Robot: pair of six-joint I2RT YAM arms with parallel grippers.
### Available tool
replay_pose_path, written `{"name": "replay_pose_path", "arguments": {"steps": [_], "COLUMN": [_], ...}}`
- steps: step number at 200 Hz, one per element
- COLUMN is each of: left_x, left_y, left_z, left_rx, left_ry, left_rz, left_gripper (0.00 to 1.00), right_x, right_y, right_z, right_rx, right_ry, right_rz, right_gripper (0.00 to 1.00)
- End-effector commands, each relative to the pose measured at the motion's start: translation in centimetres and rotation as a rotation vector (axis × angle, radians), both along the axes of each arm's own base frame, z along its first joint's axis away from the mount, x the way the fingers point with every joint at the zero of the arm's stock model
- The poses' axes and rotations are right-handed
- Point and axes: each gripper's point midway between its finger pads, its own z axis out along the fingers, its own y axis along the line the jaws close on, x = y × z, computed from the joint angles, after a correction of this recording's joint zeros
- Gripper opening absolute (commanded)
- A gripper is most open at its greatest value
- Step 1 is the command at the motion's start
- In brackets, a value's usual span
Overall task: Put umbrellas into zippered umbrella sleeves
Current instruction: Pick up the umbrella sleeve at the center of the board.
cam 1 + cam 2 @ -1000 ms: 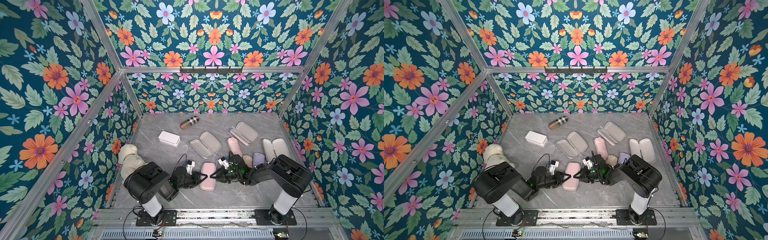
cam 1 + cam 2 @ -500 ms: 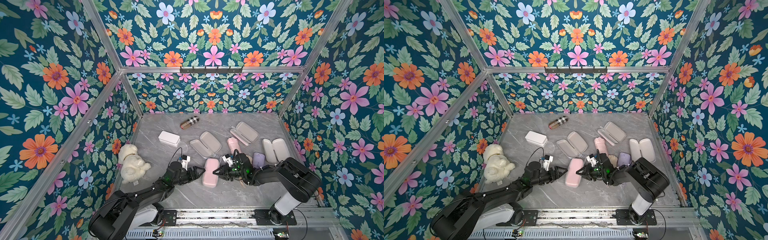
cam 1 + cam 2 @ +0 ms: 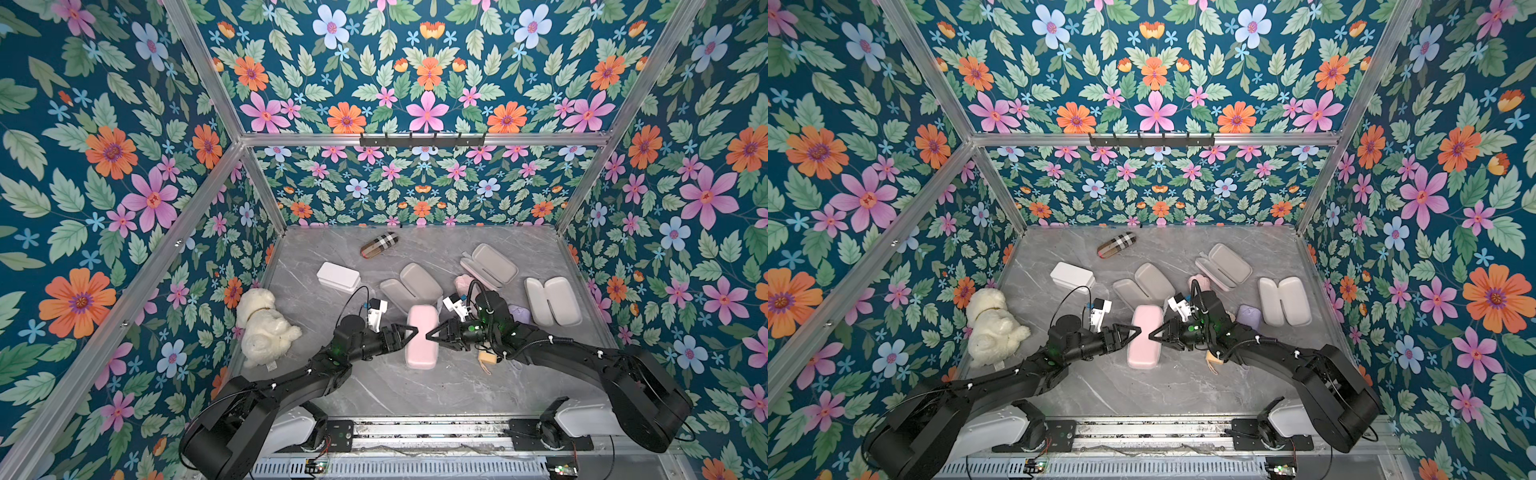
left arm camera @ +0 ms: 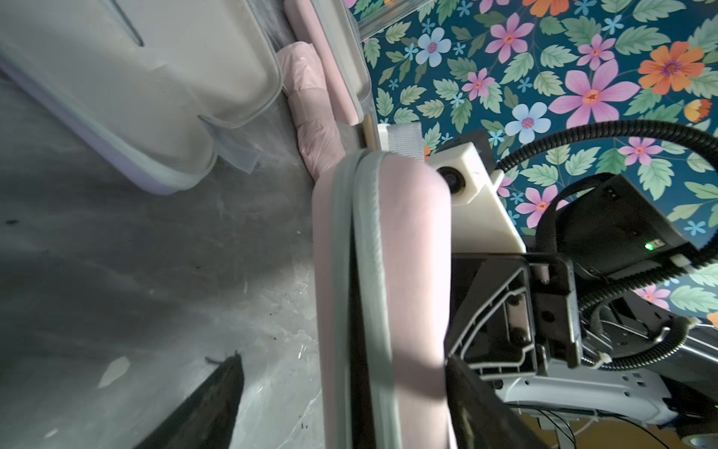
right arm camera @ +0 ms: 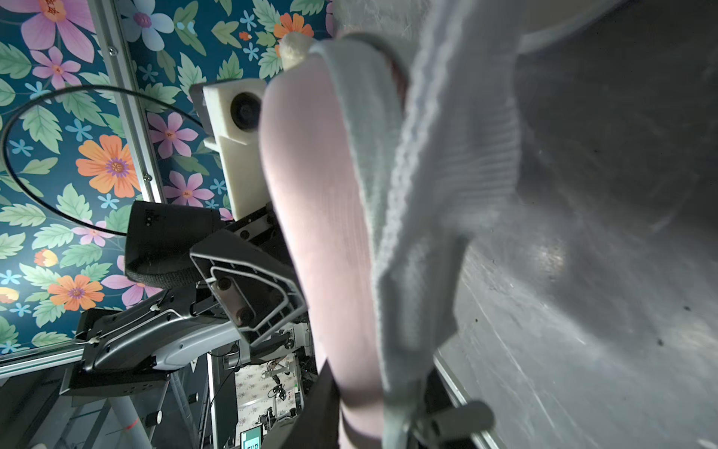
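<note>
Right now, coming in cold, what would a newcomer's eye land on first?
The closed pink sleeve at mid-table stands out, with the left claw open at one long side and the right claw pinching the opposite side. Behind it lie three open sleeves. A white plush toy sits by the left wall.
</note>
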Motion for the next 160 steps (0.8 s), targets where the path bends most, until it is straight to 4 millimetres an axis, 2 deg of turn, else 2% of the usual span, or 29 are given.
{"name": "replay_pose_path", "arguments": {"steps": [1, 25, 40, 49, 73, 86, 103, 123, 135, 145, 160], "left_x": [0.6, 1.1, 1.3, 1.4, 1.9, 2.3, 2.6, 2.7, 2.8, 2.7, 2.7], "left_y": [-0.8, -1.4, -1.6, -1.6, -1.0, -0.5, 0.0, -0.2, -0.5, -0.8, -1.2], "left_z": [1.8, 2.8, 3.0, 3.1, 3.5, 3.6, 3.9, 4.3, 4.6, 4.8, 5.5], "left_rx": [-0.055, -0.087, -0.101, -0.106, -0.104, -0.084, -0.049, -0.012, 0.0, -0.004, -0.018], "left_ry": [-0.052, -0.068, -0.068, -0.069, -0.08, -0.095, -0.124, -0.161, -0.173, -0.176, -0.185], "left_rz": [-0.019, -0.032, -0.035, -0.035, -0.025, -0.022, -0.024, -0.061, -0.086, -0.106, -0.133], "left_gripper": [0.8, 0.75, 0.67, 0.59, 0.32, 0.23, 0.2, 0.2, 0.2, 0.2, 0.2], "right_x": [-1.9, -2.2, -2.1, -1.9, -1.8, -1.3, 0.0, 1.7, 2.7, 3.3, 3.6], "right_y": [1.4, 1.8, 1.9, 1.9, 1.0, -0.5, -3.3, -6.9, -8.2, -8.6, -7.7], "right_z": [2.9, 3.2, 2.9, 2.8, 2.5, 2.6, 1.9, -1.4, -2.4, -2.5, -1.5], "right_rx": [0.092, 0.096, 0.091, 0.088, 0.085, 0.078, -0.002, -0.314, -0.448, -0.54, -0.606], "right_ry": [-0.056, -0.062, -0.06, -0.057, -0.048, -0.054, -0.095, -0.26, -0.385, -0.531, -0.808], "right_rz": [0.134, 0.151, 0.145, 0.142, 0.131, 0.108, 0.038, -0.062, -0.109, -0.138, -0.137], "right_gripper": [0.0, 0.0, 0.0, 0.0, 0.29, 0.38, 0.42, 0.42, 0.42, 0.41, 0.42]}}
